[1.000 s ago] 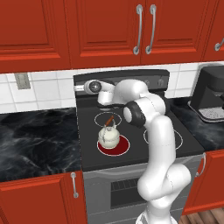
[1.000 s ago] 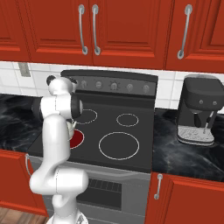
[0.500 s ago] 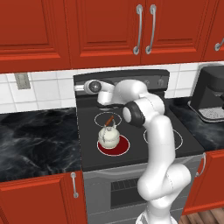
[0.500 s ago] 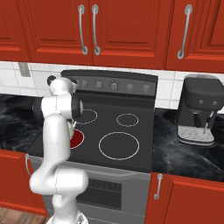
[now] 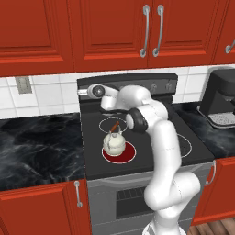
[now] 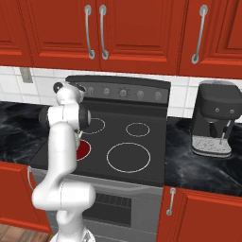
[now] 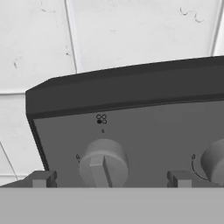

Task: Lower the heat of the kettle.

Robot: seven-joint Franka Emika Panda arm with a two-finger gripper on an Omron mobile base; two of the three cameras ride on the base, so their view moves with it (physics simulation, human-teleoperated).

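Two dark fingertips [image 7: 41, 178] stand wide apart, the jaws open and empty, either side of a grey knob [image 7: 104, 163] on the stove's back panel [image 7: 131, 118]; a second knob [image 7: 214, 162] sits beside; the kettle [image 5: 113, 143] rests on the glowing red burner [image 5: 119, 153], front left of the stove [image 5: 137, 151].

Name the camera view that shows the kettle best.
The left base view: the kettle sits whole on the glowing red burner, handle clear. In the right base view the arm hides it, leaving a sliver of that burner. The hand view faces a stove knob.
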